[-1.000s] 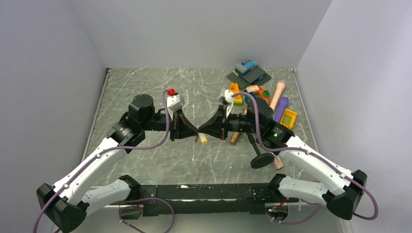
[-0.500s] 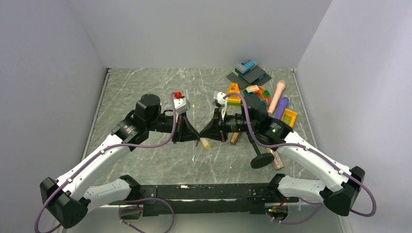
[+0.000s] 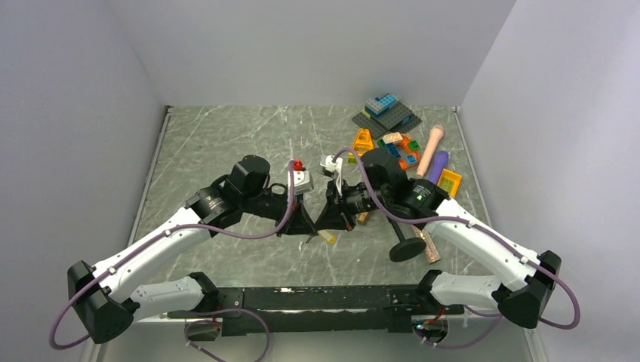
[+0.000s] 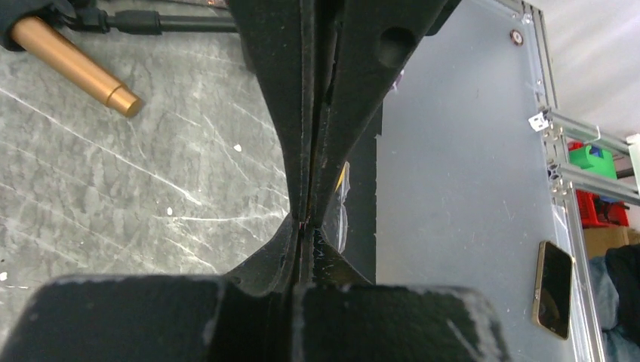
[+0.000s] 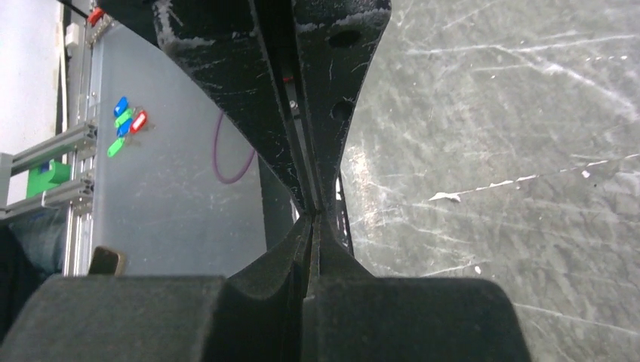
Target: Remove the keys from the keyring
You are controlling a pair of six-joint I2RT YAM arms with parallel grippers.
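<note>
My left gripper (image 3: 306,226) and right gripper (image 3: 320,224) meet tip to tip well above the middle of the table, both with jaws pressed together. A small yellow key (image 3: 327,236) tag sticks out down and to the right, just under the right gripper's tip. In the left wrist view my own tips (image 4: 303,219) touch the other gripper's fingers, and a sliver of the tag (image 4: 343,177) shows beside them. In the right wrist view my tips (image 5: 313,215) are closed against the left gripper's fingers. The keyring is too thin to make out; it is hidden at the pinched tips.
A gold toy microphone (image 3: 364,217) lies right of the grippers and also shows in the left wrist view (image 4: 72,64). A black round stand base (image 3: 407,247) sits near the right arm. Coloured toys (image 3: 396,143) and a brick plate (image 3: 386,113) fill the back right.
Both grippers, still tip to tip, have moved toward the near edge and slightly right, and the key tag has gone with them. Both wrists have swung inward.
</note>
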